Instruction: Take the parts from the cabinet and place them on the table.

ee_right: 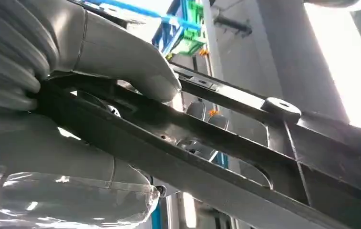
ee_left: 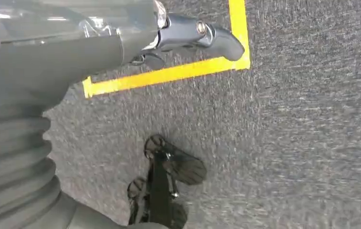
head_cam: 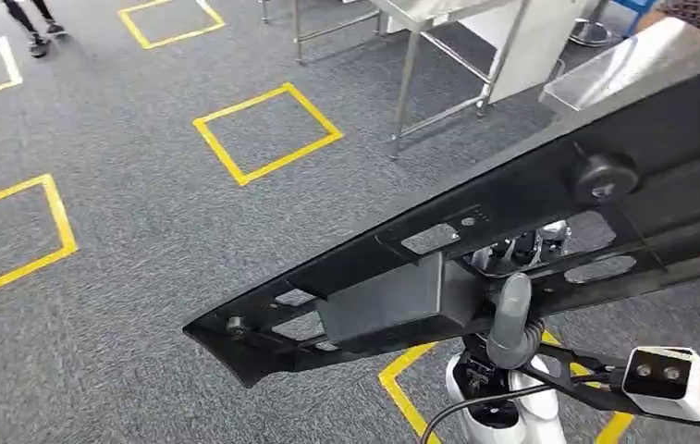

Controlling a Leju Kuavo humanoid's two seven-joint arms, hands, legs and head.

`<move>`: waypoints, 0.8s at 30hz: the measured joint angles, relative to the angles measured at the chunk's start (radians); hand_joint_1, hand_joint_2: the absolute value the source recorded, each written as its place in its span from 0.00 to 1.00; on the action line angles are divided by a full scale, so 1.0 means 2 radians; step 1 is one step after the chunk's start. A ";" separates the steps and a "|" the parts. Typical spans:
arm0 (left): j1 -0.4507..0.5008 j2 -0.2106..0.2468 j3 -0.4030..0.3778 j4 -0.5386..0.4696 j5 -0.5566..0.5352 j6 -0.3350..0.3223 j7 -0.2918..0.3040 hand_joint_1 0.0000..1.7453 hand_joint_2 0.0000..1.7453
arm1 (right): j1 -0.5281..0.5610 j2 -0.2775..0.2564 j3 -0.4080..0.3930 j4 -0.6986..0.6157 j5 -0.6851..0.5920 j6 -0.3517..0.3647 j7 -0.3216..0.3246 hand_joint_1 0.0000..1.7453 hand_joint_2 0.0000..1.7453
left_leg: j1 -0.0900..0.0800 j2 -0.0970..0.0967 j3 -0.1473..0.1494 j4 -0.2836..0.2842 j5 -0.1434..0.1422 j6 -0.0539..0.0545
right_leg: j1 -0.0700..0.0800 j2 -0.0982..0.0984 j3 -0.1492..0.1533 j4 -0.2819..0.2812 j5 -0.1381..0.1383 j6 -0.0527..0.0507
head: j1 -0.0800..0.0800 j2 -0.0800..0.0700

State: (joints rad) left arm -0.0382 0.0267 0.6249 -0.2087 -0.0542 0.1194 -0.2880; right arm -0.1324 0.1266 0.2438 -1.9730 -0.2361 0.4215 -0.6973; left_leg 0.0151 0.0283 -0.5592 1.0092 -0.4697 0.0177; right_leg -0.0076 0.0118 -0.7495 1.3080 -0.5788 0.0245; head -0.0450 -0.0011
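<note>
Nearest, the right hand (ee_right: 97, 76) grips a long black part (head_cam: 438, 277), thumb over the upper rail and fingers wrapped beneath, as the right wrist view shows. In the head view the part lies slantwise across the robot's front, well above the carpet, one pointed end low toward the robot's left and the other rising out of frame to the right. It looks like a stiff moulded plastic panel with cut-out openings, a boxy block near the middle and a round knob (head_cam: 605, 176) higher up. Probably light for its length, it should swing at the ends, so a hold near the middle along the rail suits it; the thin ribs may crack if knocked.

The left hand (ee_left: 188, 36) hangs over the grey carpet (ee_left: 288, 143) by a yellow floor line (ee_left: 169, 74), fingers loosely curled with nothing in them.

Farther off, a steel table (head_cam: 438, 37) stands on thin legs beyond the yellow squares (head_cam: 267, 131).
</note>
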 joint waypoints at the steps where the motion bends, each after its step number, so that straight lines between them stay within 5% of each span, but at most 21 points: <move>1: 0.000 0.000 0.000 0.000 -0.001 -0.002 0.000 0.00 1.00 | 0.000 0.000 0.000 0.001 0.000 -0.002 0.000 1.00 1.00 | 0.000 0.006 0.000 0.000 0.000 0.000 | 0.000 -0.001 -0.005 0.008 0.003 0.001 | 0.000 0.000; 2: -0.001 0.000 0.000 0.000 -0.002 -0.003 -0.001 0.00 1.00 | 0.000 0.000 0.001 0.002 0.000 -0.003 0.000 1.00 1.00 | 0.000 0.012 0.001 0.000 -0.001 0.000 | -0.001 -0.001 0.002 -0.007 0.016 0.001 | 0.000 0.000; 4: -0.003 0.000 0.000 0.000 -0.006 -0.008 -0.002 0.00 1.00 | -0.001 0.000 0.002 0.002 -0.001 -0.003 0.000 1.00 1.00 | -0.001 0.022 0.003 0.001 -0.003 -0.003 | 0.000 -0.012 0.047 -0.091 0.058 -0.002 | 0.000 0.000; 5: -0.003 -0.001 0.000 0.000 -0.006 -0.008 -0.002 0.00 1.00 | -0.002 0.000 0.002 0.002 -0.001 -0.003 0.000 1.00 1.00 | -0.001 0.027 0.006 0.001 -0.005 -0.005 | 0.002 -0.031 0.070 -0.132 0.069 -0.006 | 0.000 0.000; 6: -0.003 -0.001 0.000 0.000 -0.007 -0.009 -0.003 0.00 1.00 | -0.004 0.000 0.002 0.002 -0.002 -0.003 0.000 1.00 1.00 | -0.005 0.031 0.006 0.002 -0.008 -0.008 | 0.010 -0.039 0.074 -0.143 0.062 -0.008 | 0.000 0.000; 10: -0.008 -0.003 0.000 0.000 -0.009 -0.018 -0.007 0.00 1.00 | -0.008 0.000 0.002 0.005 -0.007 -0.003 0.000 1.00 1.00 | -0.005 0.050 0.014 -0.001 -0.011 -0.019 | 0.007 -0.014 0.073 -0.148 0.065 -0.019 | 0.000 0.000; 12: -0.010 -0.005 0.000 0.000 -0.010 -0.018 -0.008 0.00 1.00 | -0.014 0.000 0.003 0.007 -0.009 -0.003 0.000 1.00 1.00 | -0.001 0.008 0.004 0.024 -0.029 -0.023 | 0.004 -0.007 0.078 -0.152 0.068 -0.023 | 0.000 0.000; 15: -0.006 -0.005 0.000 0.000 -0.010 -0.015 -0.007 0.00 1.00 | -0.016 0.000 0.005 0.011 -0.010 -0.003 0.000 1.00 1.00 | 0.000 -0.009 -0.052 0.134 -0.076 -0.026 | 0.005 0.010 0.078 -0.152 0.068 -0.028 | 0.000 0.000; 16: -0.004 -0.005 0.000 0.000 -0.010 -0.014 -0.006 0.00 1.00 | -0.016 -0.001 0.005 0.013 -0.009 -0.003 0.000 1.00 1.00 | 0.000 -0.009 -0.063 0.150 -0.075 -0.026 | 0.005 0.017 0.078 -0.152 0.068 -0.028 | 0.000 0.000; 17: -0.004 -0.006 0.000 0.000 -0.010 -0.013 -0.006 0.00 1.00 | -0.016 -0.001 0.005 0.014 -0.009 -0.003 0.000 1.00 1.00 | 0.000 -0.009 -0.061 0.141 -0.062 -0.026 | 0.005 0.024 0.079 -0.151 0.068 -0.028 | 0.000 0.000; 19: -0.004 -0.006 0.000 0.000 -0.010 -0.012 -0.006 0.00 1.00 | -0.016 -0.001 0.005 0.015 -0.009 -0.002 0.000 1.00 1.00 | 0.001 -0.013 -0.033 0.072 -0.016 -0.025 | 0.004 0.038 0.080 -0.148 0.066 -0.025 | 0.000 0.000; 20: -0.004 -0.006 0.000 0.000 -0.010 -0.011 -0.006 0.00 1.00 | -0.016 -0.001 0.005 0.015 -0.009 -0.002 0.000 1.00 1.00 | 0.003 -0.031 -0.013 0.028 0.006 -0.025 | 0.003 0.044 0.079 -0.145 0.064 -0.023 | 0.000 0.000; 21: -0.003 -0.006 0.000 0.000 -0.011 -0.010 -0.006 0.00 1.00 | -0.016 -0.001 0.006 0.015 -0.009 -0.002 0.000 1.00 1.00 | 0.006 -0.063 -0.007 0.015 -0.004 -0.023 | 0.004 0.048 0.076 -0.142 0.063 -0.020 | 0.000 0.000; 24: -0.003 -0.006 0.000 0.000 -0.013 -0.011 -0.005 0.00 1.00 | -0.015 -0.001 0.006 0.016 -0.006 0.001 0.000 1.00 1.00 | 0.002 -0.053 -0.006 0.009 -0.004 -0.016 | -0.001 0.066 0.069 -0.142 0.066 -0.009 | 0.000 0.000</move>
State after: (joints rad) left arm -0.0450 0.0145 0.6241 -0.2087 -0.0794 0.0977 -0.2972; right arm -0.1633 0.1251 0.2556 -1.9417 -0.2476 0.4231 -0.6973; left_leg 0.0188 -0.0784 -0.5707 1.0272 -0.4776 -0.0143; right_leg -0.0091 0.1437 -0.6119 1.0244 -0.4463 0.0056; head -0.0454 -0.0008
